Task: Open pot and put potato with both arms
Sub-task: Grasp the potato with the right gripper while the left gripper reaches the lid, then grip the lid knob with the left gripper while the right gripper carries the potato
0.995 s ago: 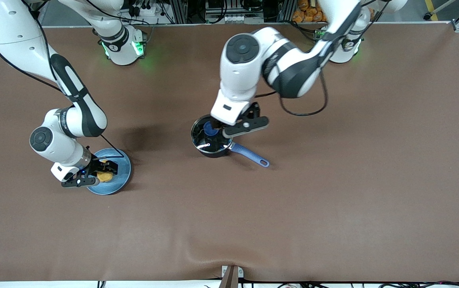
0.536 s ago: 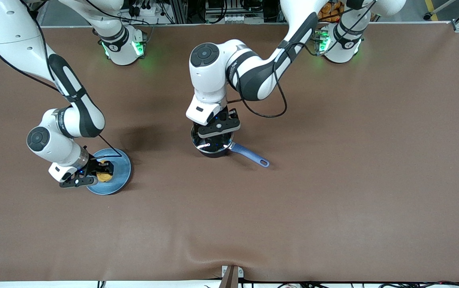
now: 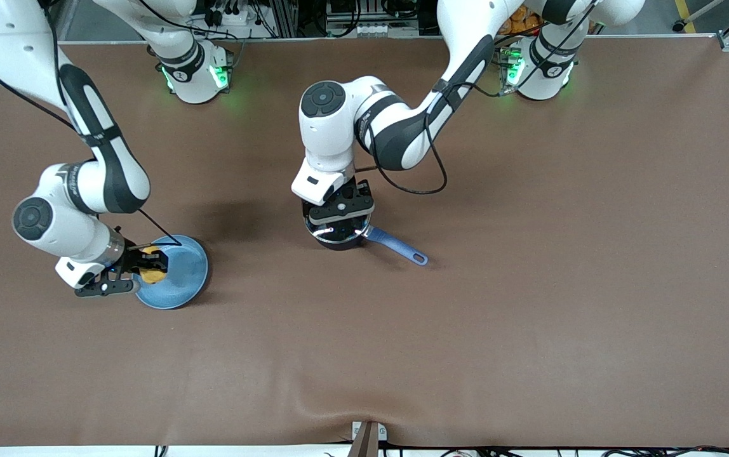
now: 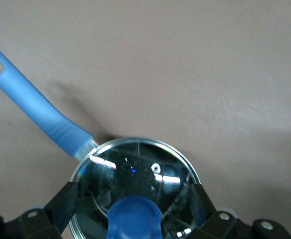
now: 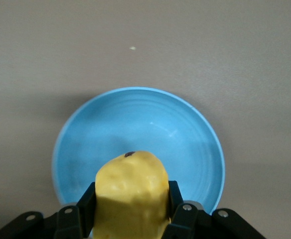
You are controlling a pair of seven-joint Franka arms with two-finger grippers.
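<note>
The black pot (image 3: 341, 237) stands mid-table, its blue handle (image 3: 396, 246) pointing toward the front camera and the left arm's end. My left gripper (image 3: 338, 217) is low over its glass lid (image 4: 135, 164). In the left wrist view my left gripper (image 4: 133, 195) is open, its fingers (image 4: 63, 204) wide apart on either side of the blue knob (image 4: 134, 219) and not touching it. My right gripper (image 3: 146, 265) is shut on the yellow potato (image 3: 152, 273) and holds it just above the blue plate (image 3: 181, 279). The right wrist view shows the potato (image 5: 129, 174) between my right gripper's (image 5: 131, 200) fingers, over the plate (image 5: 185, 134).
The brown table mat (image 3: 529, 285) is bare toward the left arm's end and toward the front camera. The arm bases (image 3: 193, 76) stand at the table's edge farthest from the camera.
My left arm swung in and lowered its gripper over the pot lid, which it now straddles at the knob. My right gripper lifted the potato.
</note>
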